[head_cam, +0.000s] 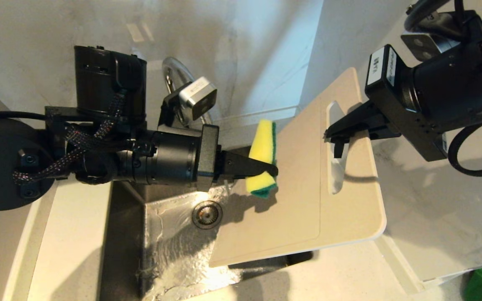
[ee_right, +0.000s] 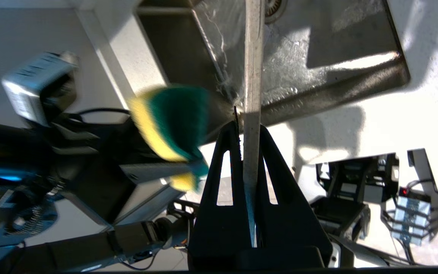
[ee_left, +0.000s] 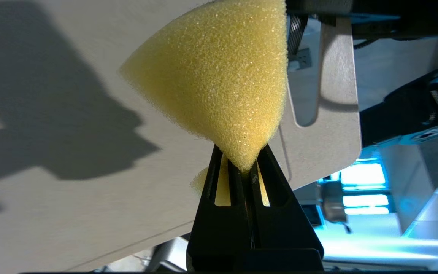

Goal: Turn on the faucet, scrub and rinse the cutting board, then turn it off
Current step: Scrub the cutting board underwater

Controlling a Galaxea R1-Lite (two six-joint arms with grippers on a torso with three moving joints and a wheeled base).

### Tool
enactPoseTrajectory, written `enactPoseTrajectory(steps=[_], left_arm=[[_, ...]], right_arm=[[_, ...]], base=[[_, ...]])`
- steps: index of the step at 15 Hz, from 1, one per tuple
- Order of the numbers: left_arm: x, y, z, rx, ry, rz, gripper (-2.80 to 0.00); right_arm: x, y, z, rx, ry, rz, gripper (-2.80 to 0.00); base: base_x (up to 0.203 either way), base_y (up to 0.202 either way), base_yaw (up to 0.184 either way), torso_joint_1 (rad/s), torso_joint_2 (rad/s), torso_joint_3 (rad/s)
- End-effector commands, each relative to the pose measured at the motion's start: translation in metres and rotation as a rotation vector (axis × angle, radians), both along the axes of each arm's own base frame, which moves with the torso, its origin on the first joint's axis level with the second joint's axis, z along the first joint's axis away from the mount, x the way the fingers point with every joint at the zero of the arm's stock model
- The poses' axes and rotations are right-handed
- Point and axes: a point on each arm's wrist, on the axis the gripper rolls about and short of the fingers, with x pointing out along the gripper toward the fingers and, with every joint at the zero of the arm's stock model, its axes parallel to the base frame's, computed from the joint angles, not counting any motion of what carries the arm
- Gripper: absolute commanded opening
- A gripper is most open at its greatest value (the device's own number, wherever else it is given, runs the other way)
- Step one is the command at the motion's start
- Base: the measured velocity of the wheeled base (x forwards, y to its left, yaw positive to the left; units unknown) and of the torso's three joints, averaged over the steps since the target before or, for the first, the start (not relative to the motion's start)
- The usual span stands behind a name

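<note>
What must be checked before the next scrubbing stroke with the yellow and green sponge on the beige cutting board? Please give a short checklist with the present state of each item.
1. Left gripper shut on the yellow and green sponge: ok.
2. Right gripper shut on the thin beige cutting board, beside its slot handle: ok.
3. Board held tilted over the steel sink: ok.
4. Sponge pressed against the board face: no.
5. Water running from the chrome faucet: ok, the sink floor is wet and rippled.
6. Stains remaining on the board: cannot tell.

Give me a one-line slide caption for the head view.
Left end effector holds a yellow-green sponge just off the cutting board, held by the right end effector over the wet sink.
</note>
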Motion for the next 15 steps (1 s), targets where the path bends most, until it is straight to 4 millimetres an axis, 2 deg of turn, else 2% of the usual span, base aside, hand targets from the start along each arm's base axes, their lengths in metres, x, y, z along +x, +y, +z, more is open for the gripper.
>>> enactPoseTrajectory(steps=[1,4,8,15], left_arm=[[-0.004,-0.014,-0.007,0.005,0.033,-0.036,-2.8],[-0.002,-0.029,-0.023,0.03,0.051,-0.059,-2.8],[0.005,-0.037,-0.042,0.068,0.082,-0.061,-2.8],[0.015,-0.034,-0.087,0.2,0.046,0.01,-2.8]], right_arm=[[-0.001,0.0,0.002,0.009,-0.004,-0.003,-2.8],[-0.002,-0.001,0.002,0.012,-0.008,-0.006,-2.8],[-0.003,-0.002,0.005,0.019,-0.022,-0.009,-2.8],[-0.006,-0.004,0.006,0.022,-0.03,-0.01,-2.8]], base=[[0.0,0.0,0.0,0.0,0.0,0.0],[0.0,0.0,0.0,0.0,0.0,0.0],[0.0,0.0,0.0,0.0,0.0,0.0],[0.0,0.0,0.0,0.0,0.0,0.0]])
